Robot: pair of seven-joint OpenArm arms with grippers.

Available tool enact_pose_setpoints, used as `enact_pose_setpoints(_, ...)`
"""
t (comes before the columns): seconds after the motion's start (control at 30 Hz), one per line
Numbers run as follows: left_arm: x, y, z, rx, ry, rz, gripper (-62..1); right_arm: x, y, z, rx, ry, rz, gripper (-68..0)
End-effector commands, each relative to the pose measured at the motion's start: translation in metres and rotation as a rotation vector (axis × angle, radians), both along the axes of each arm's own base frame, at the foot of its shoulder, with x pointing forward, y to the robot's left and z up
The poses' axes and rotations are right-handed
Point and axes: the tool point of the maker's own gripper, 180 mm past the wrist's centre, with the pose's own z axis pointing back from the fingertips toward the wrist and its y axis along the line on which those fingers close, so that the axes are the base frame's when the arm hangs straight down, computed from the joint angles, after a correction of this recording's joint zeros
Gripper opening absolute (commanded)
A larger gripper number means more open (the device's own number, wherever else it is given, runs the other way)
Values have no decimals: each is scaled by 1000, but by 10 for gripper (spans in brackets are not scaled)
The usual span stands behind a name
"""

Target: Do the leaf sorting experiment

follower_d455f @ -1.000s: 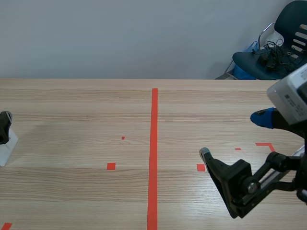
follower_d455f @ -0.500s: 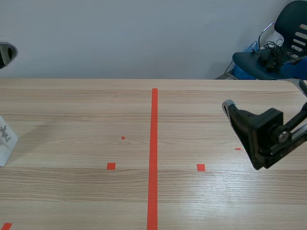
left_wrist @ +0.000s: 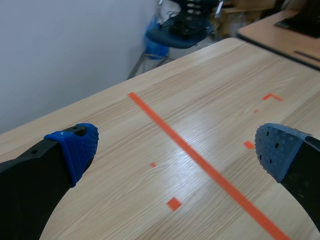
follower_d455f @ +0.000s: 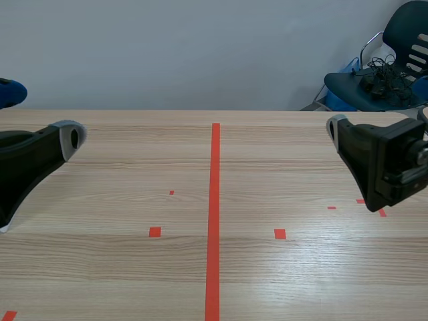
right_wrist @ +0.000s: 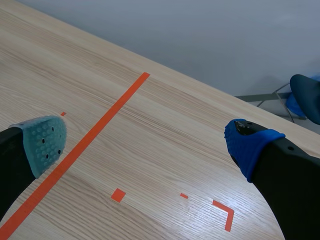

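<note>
Jaws L and R spread wide, both raised over table (follower_d455f: 134, 267), chair (follower_d455f: 408, 27) past far-right edge

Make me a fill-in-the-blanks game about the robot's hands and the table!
1. The left gripper has its fingers ____.
2. The right gripper holds ____.
3. The long tape line runs down the ____ of the table.
4. The dark chair stands beyond the table on the robot's ____ side.
Missing words: open; nothing; middle; right.
</note>
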Motion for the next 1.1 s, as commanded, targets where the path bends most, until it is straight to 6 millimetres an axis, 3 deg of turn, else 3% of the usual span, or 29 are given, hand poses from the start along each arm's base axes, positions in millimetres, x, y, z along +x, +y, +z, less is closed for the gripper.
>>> enact_pose_setpoints(0.0,7,8,-3,28,-11,23,14,1,0,4,8,-14,-4,4)
enact_pose_setpoints(0.23,10,25,-25,54,53,66,14,0,-1,0,-1,6,-8,4)
enact_pose_setpoints(0.73,10,24,-21,2,58,66,14,0,-1,0,-2,7,-8,4)
enact_pose_setpoints(1.07,10,24,-21,2,58,63,14,-2,-5,-15,-36,84,-23,4)
